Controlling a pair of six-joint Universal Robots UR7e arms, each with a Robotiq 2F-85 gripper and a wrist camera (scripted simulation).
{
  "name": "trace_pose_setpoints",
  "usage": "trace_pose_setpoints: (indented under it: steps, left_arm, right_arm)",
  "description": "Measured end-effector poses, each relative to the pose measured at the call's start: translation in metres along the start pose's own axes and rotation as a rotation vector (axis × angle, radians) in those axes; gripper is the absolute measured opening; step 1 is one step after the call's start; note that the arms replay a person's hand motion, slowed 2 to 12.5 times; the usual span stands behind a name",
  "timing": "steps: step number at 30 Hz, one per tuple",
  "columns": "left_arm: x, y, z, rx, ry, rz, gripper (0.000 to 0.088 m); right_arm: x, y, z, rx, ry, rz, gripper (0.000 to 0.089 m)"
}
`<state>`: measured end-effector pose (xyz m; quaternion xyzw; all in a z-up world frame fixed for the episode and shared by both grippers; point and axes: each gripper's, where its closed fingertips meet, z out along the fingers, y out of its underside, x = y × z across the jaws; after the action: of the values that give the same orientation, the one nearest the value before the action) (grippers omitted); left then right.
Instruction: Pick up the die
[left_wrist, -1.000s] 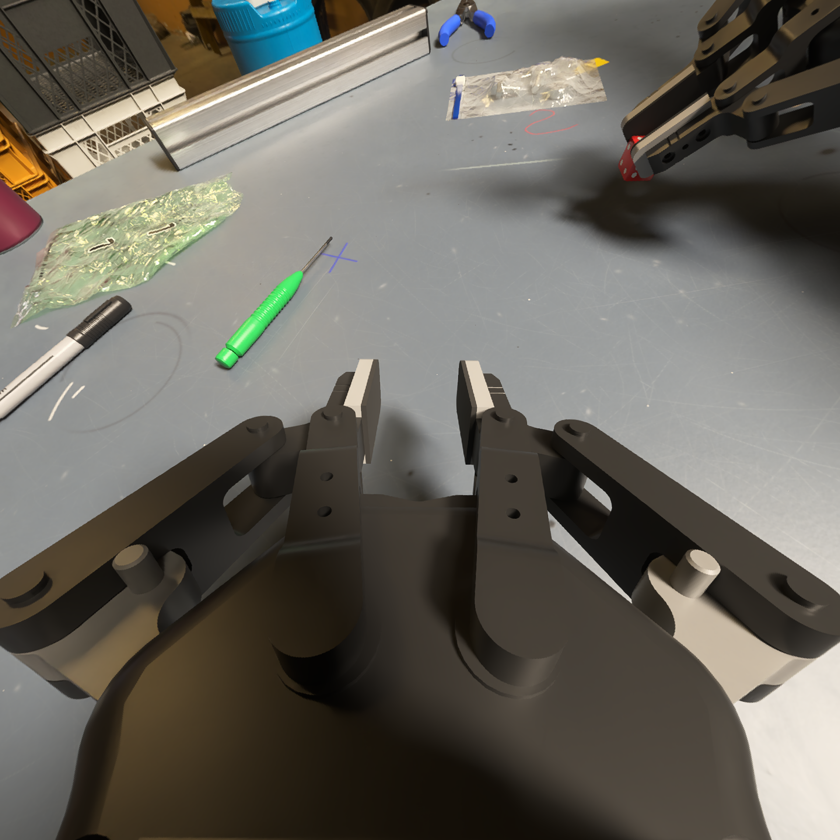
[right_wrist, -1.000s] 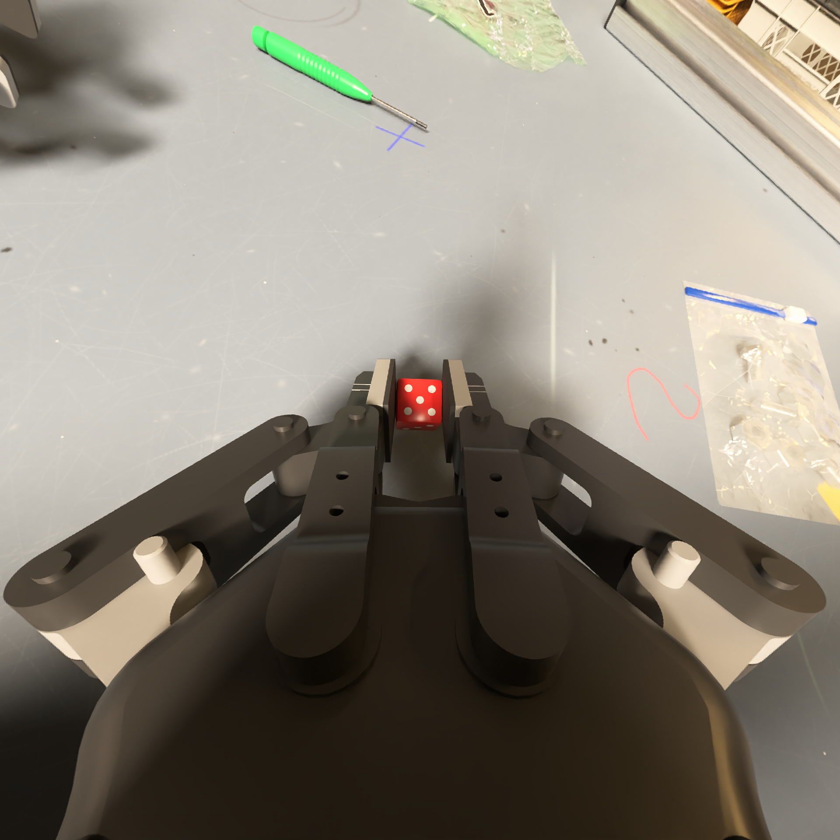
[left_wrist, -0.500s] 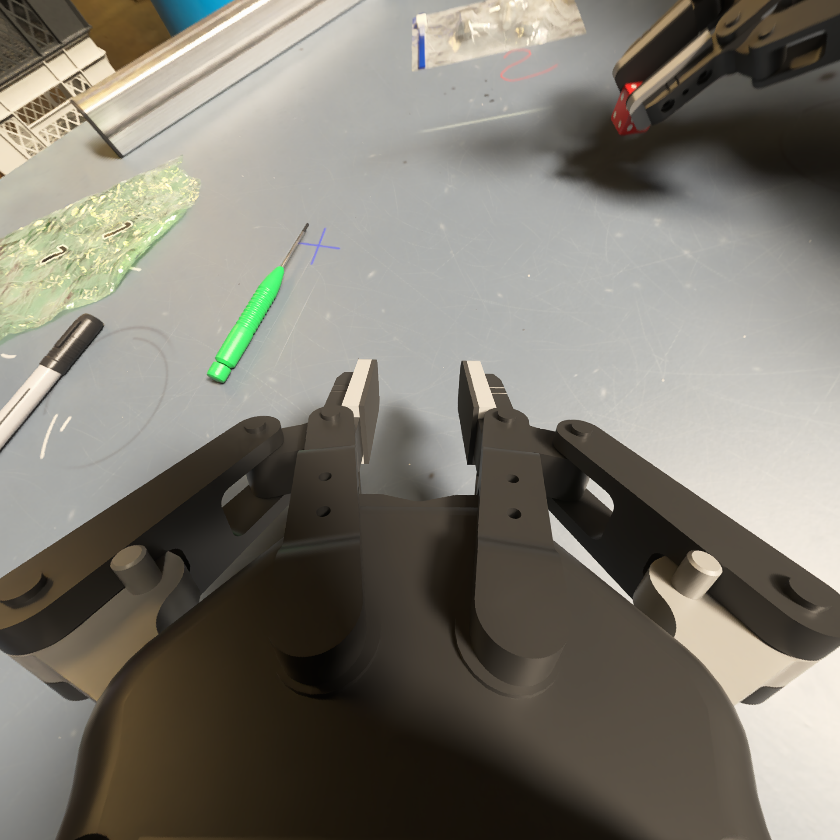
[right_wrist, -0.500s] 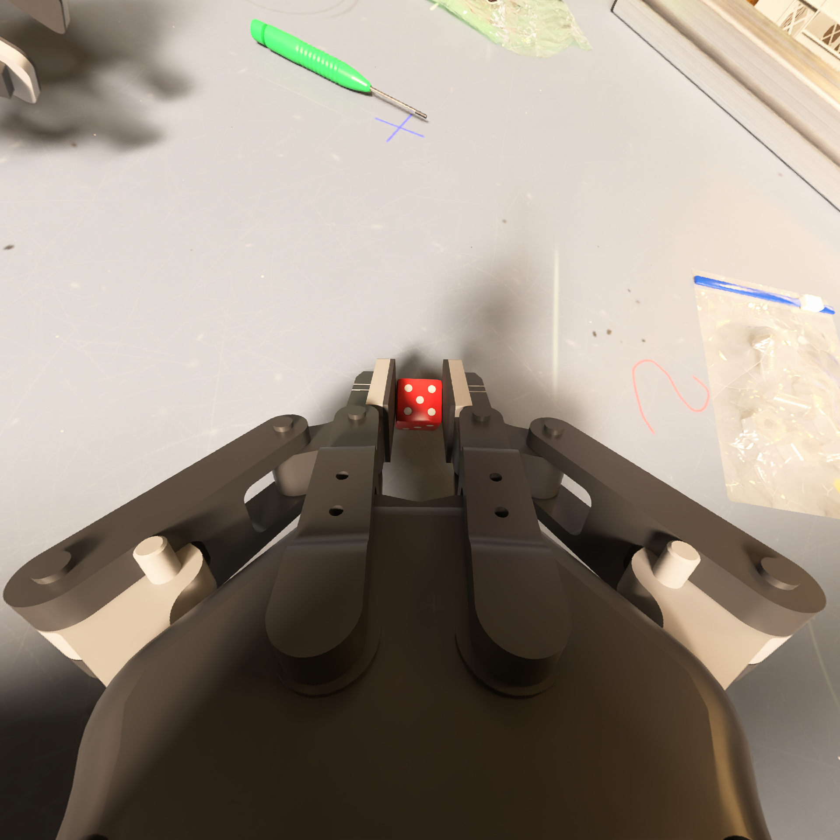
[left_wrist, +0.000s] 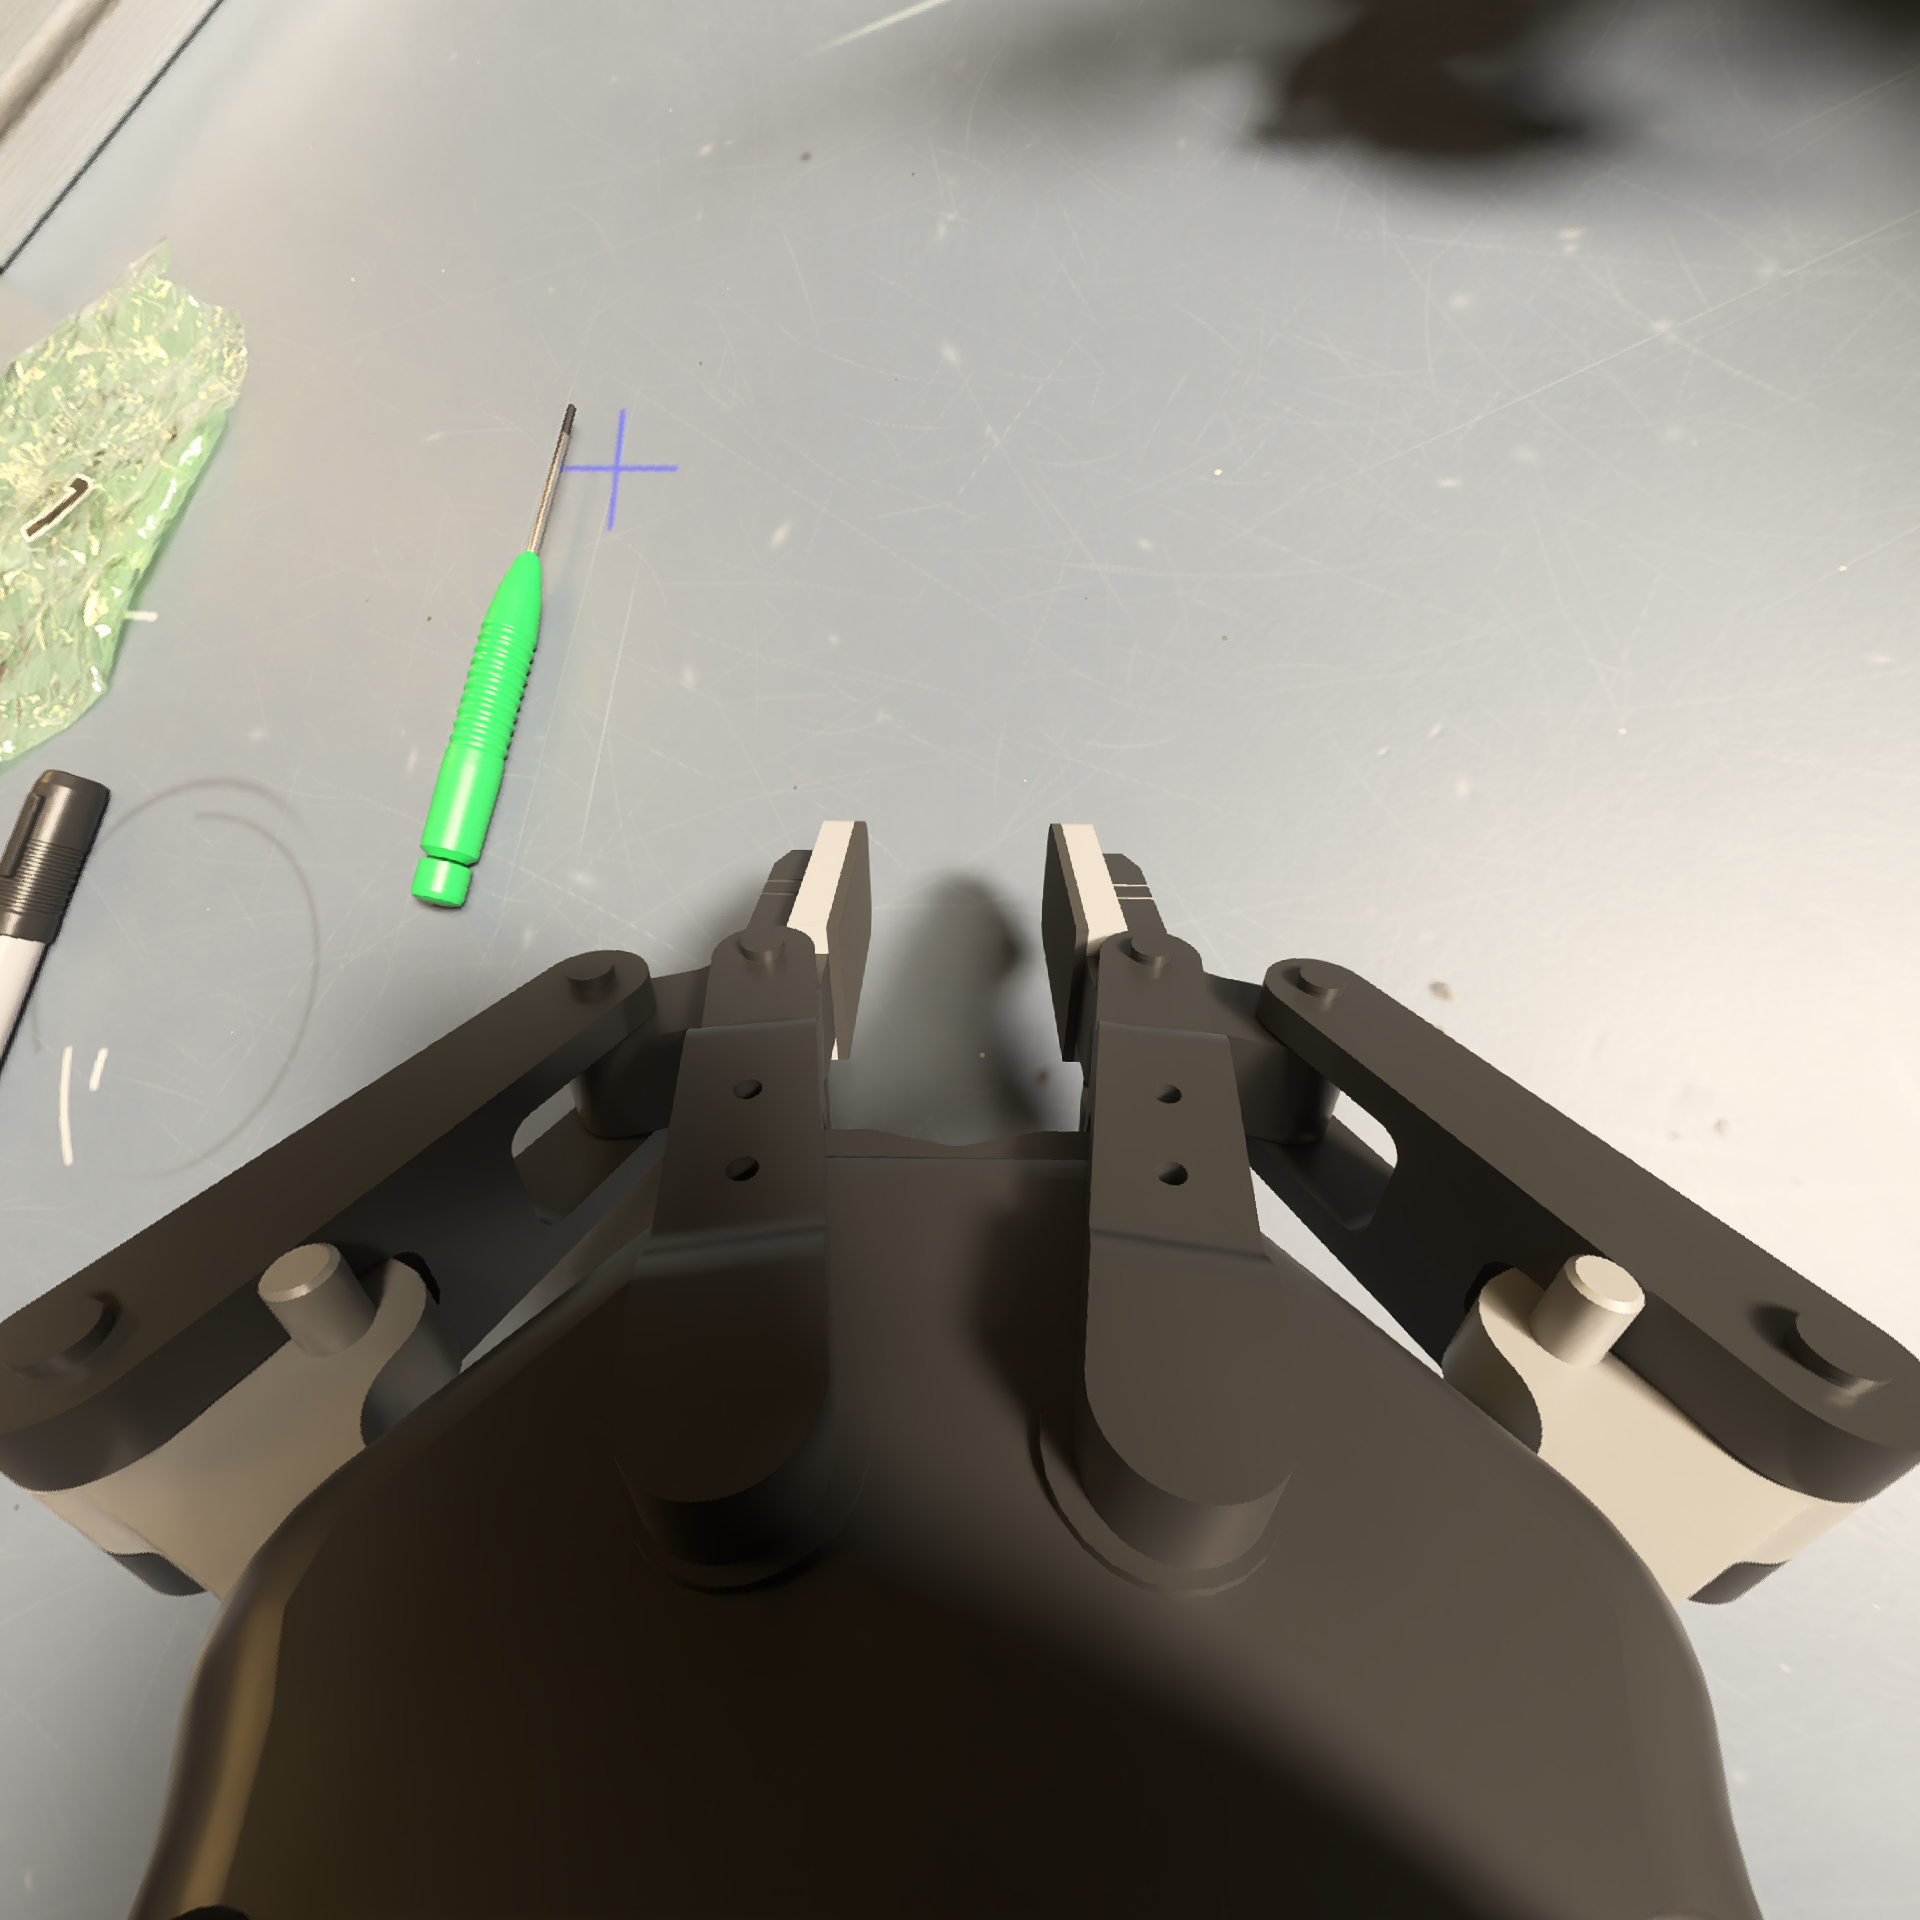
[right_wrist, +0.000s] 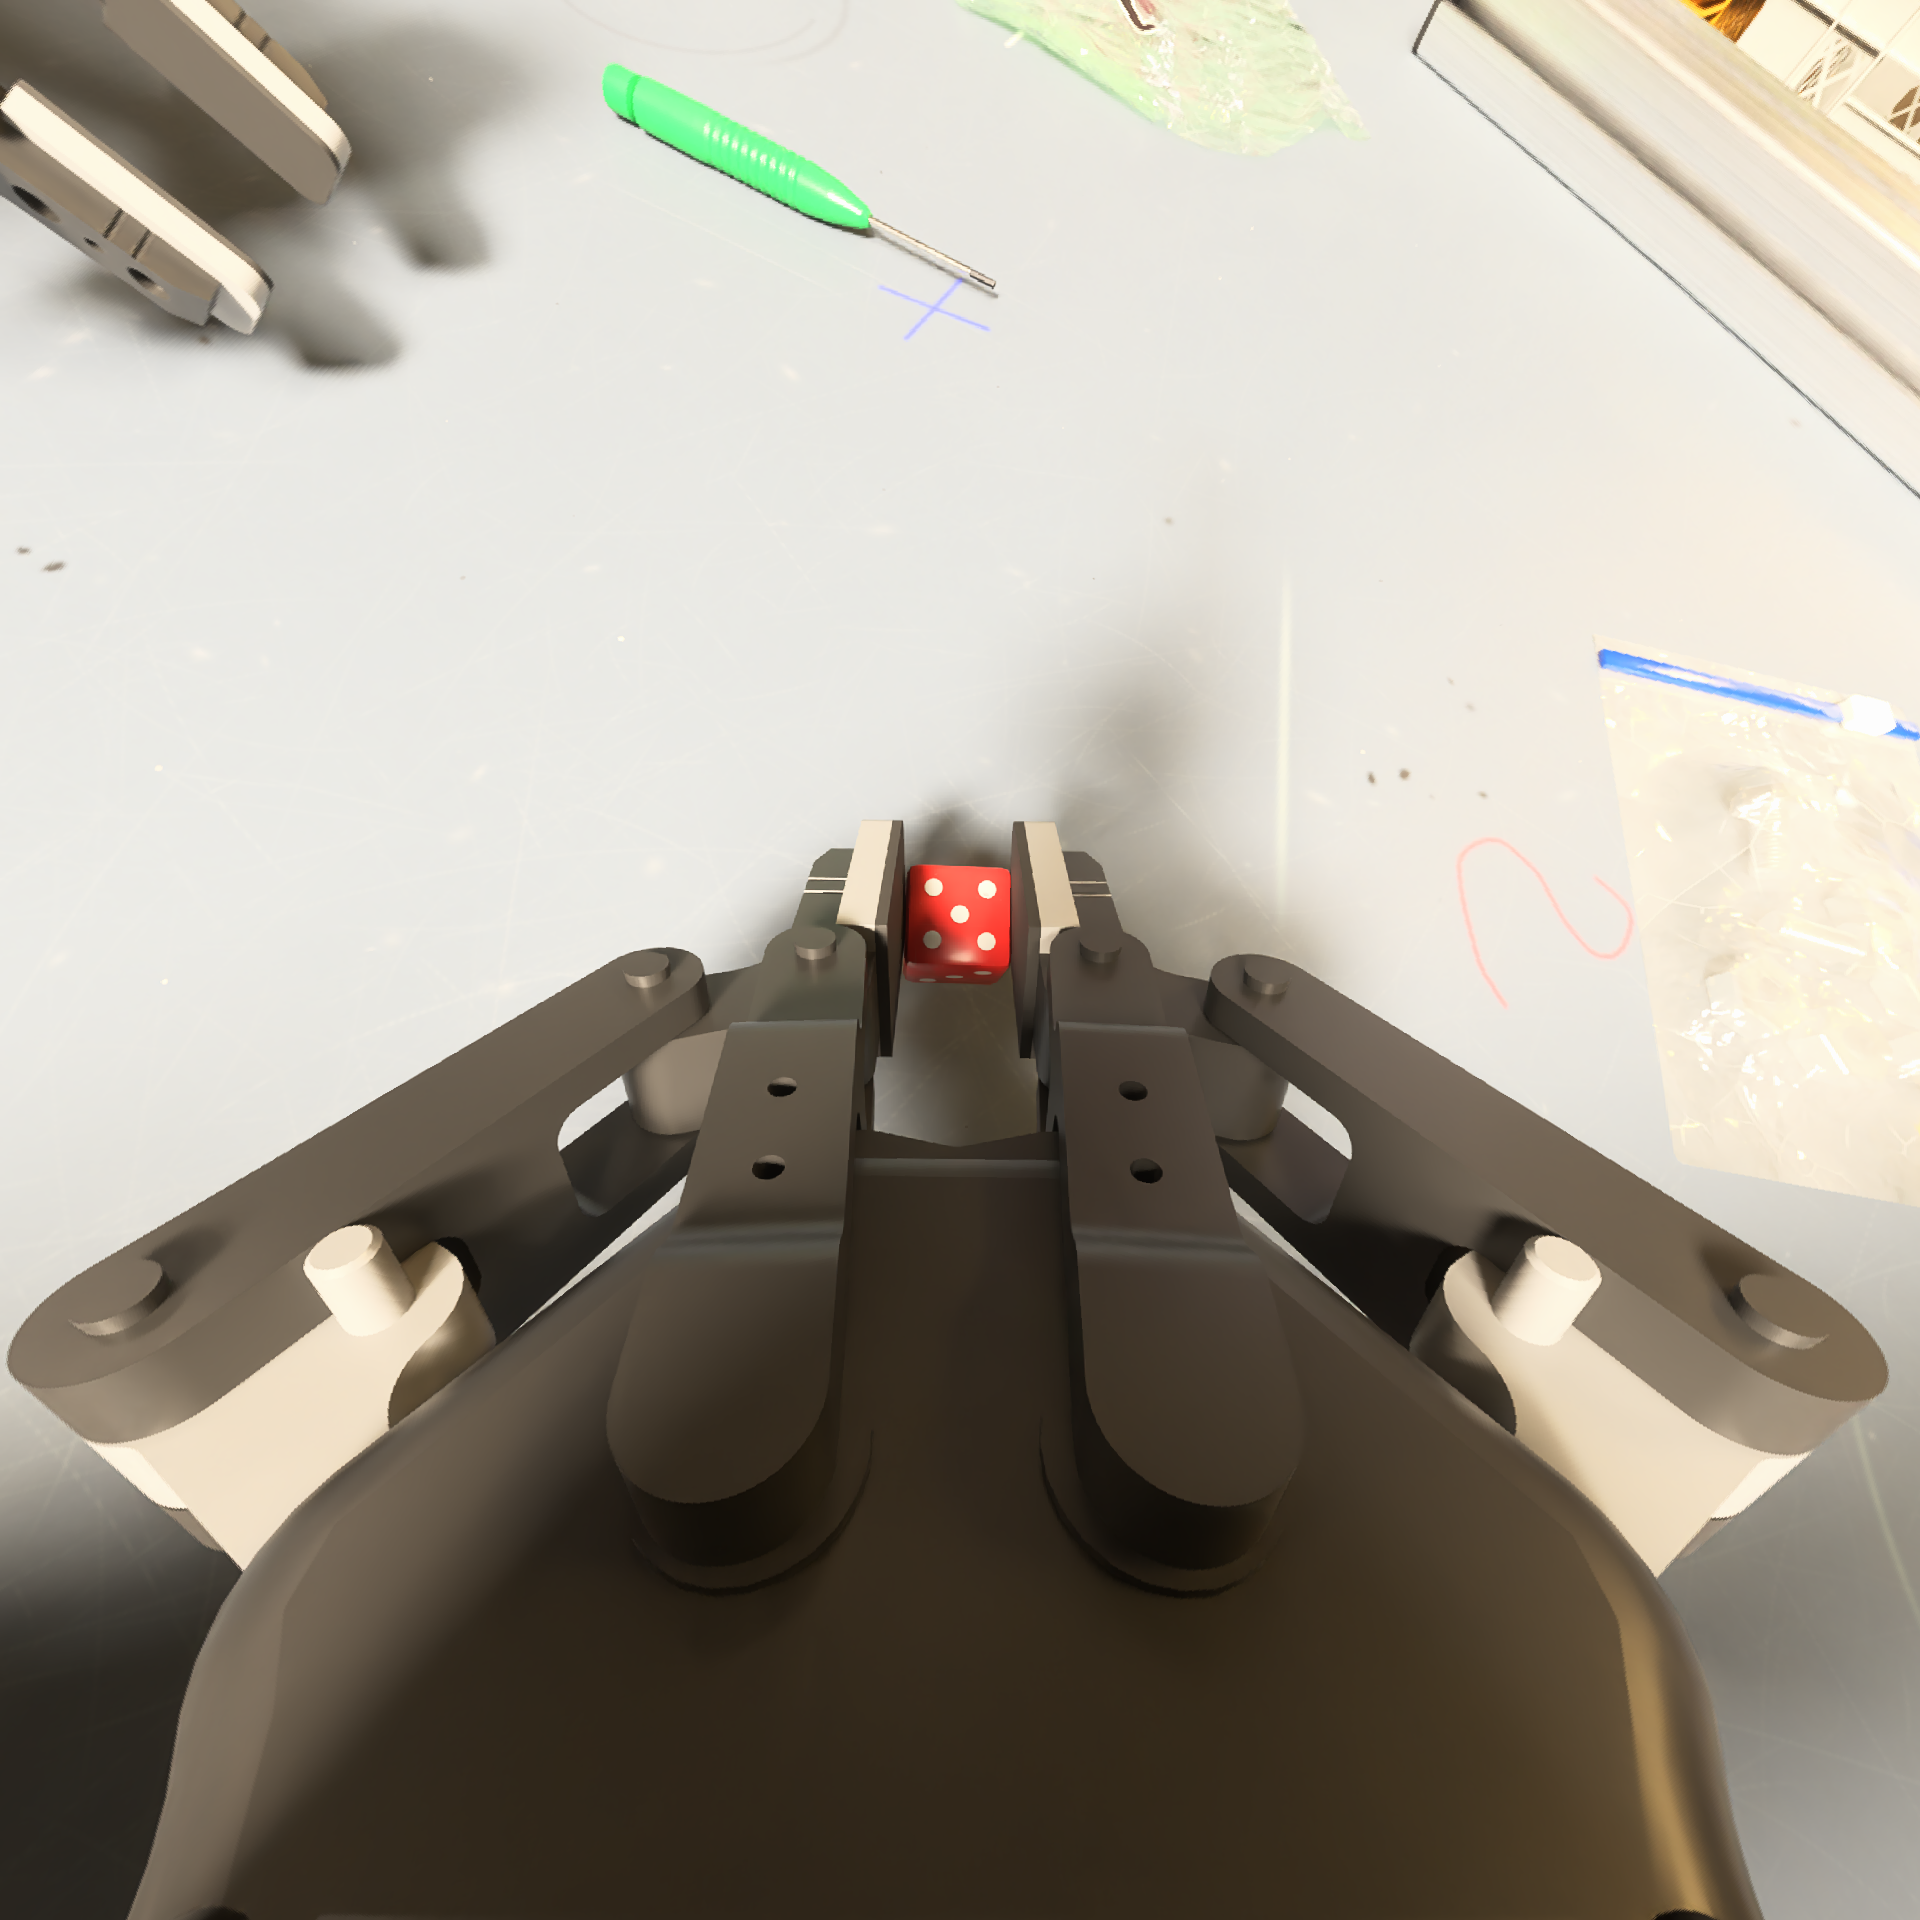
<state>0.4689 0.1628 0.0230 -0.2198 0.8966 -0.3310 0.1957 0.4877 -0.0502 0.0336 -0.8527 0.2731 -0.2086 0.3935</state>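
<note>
A red die (right_wrist: 957, 921) with white pips sits clamped between the pads of my right gripper (right_wrist: 957, 868), held above the grey table. My left gripper (left_wrist: 956, 857) is open and empty over bare table, its pads a finger's width apart. The left gripper's fingertips (right_wrist: 223, 270) also show at the top left of the right wrist view. The die and the right gripper are out of the left wrist view; only a dark shadow lies at its top right.
A green screwdriver (left_wrist: 486, 722) lies left of my left gripper, its tip by a blue cross mark (left_wrist: 618, 470). A green plastic bag (left_wrist: 88, 499) and a marker pen (left_wrist: 36, 883) lie at far left. A clear zip bag (right_wrist: 1787, 914) and a metal bar (right_wrist: 1704, 177) lie right.
My left gripper has moved forward and tilted down, so the right gripper and die have left its view. My right gripper has hardly moved, with the die still held.
</note>
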Motion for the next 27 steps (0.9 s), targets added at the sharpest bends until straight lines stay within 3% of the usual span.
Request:
trace_pose_setpoints:
  steps: [12,19,27]
  left_arm:
    - [-0.003,-0.009,0.008,0.017,0.067,-0.042,0.0353]
    - [-0.010,-0.004,0.010,-0.049,0.090,-0.076,0.0413]
    - [-0.012,0.005,0.013,-0.123,0.142,-0.123,0.0415]
  right_arm:
    - [-0.001,-0.003,-0.003,0.021,-0.005,-0.006,0.0183]
    - [-0.001,-0.004,-0.004,0.031,-0.010,-0.005,0.0183]
    - [-0.001,-0.005,-0.006,0.039,-0.010,-0.004,0.0183]
